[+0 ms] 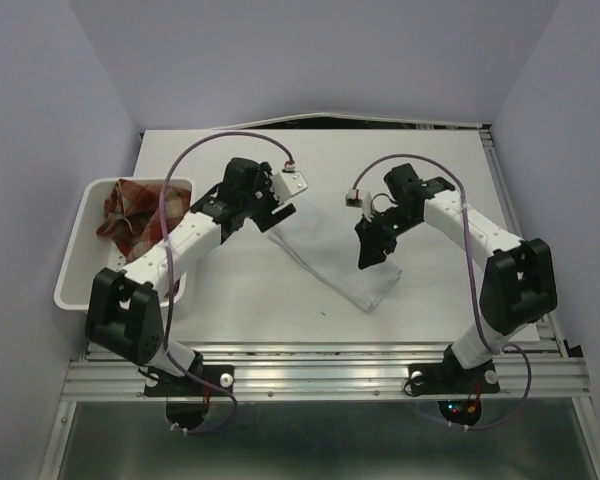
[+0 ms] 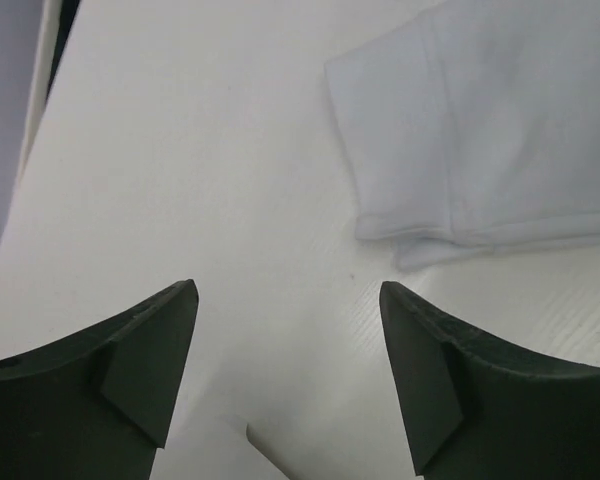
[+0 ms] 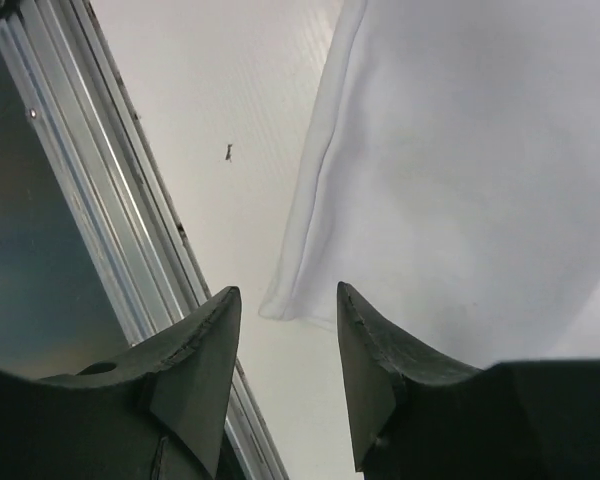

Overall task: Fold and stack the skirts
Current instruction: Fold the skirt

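Hovering with left hand (image 2: 285,287) and right hand (image 3: 287,290) released over the folded pale grey cloth skirt (image 1: 330,262), leaving crumpled red checked skirt (image 1: 125,215) left of it unfolded.

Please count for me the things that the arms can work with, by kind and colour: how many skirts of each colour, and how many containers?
White folded cloth skirt: 1
Red-and-tan checked cloth skirt, lying in the bin: 1
White rectangular plastic bin: 1
Total: 3
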